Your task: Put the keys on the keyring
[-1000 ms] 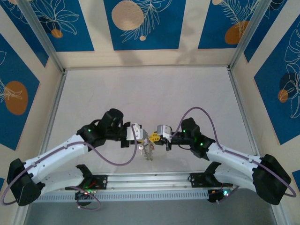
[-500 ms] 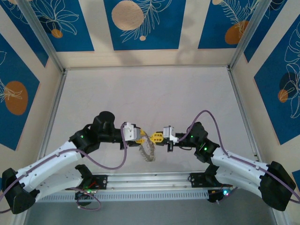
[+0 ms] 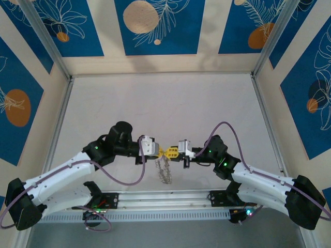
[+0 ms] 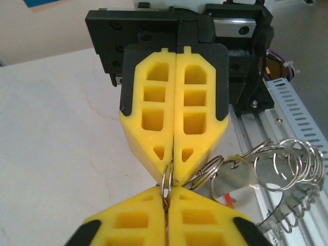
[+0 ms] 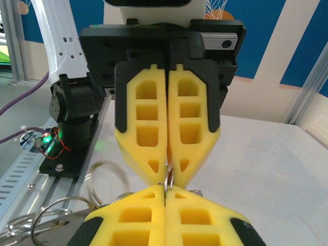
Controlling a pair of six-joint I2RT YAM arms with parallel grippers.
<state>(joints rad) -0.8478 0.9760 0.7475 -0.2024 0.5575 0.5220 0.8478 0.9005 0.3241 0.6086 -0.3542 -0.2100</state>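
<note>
My left gripper (image 3: 164, 152) and right gripper (image 3: 174, 152) meet tip to tip above the table's near half. In the left wrist view my left gripper (image 4: 166, 191) is shut on a small silvery split ring (image 4: 167, 180), and the right gripper (image 4: 174, 173) pinches the same ring from the other side. The right wrist view shows that ring (image 5: 169, 179) clamped by my right gripper (image 5: 165, 190) and the left gripper (image 5: 167, 173). The keyring (image 4: 237, 179) hangs beside it with its flat grey band, red tag (image 4: 225, 197) and silvery loops (image 3: 164, 170). The keys are hidden.
A slotted metal rail (image 3: 165, 199) with the arm bases runs along the near edge, right under the hanging loops. Aluminium frame posts (image 3: 62, 111) and blue-patterned walls enclose the pale table (image 3: 165, 103), which stretches away behind the grippers.
Half a second ago the left gripper was drawn back to the left with the loops strung between the grippers. It has moved right again and shut on the small ring.
</note>
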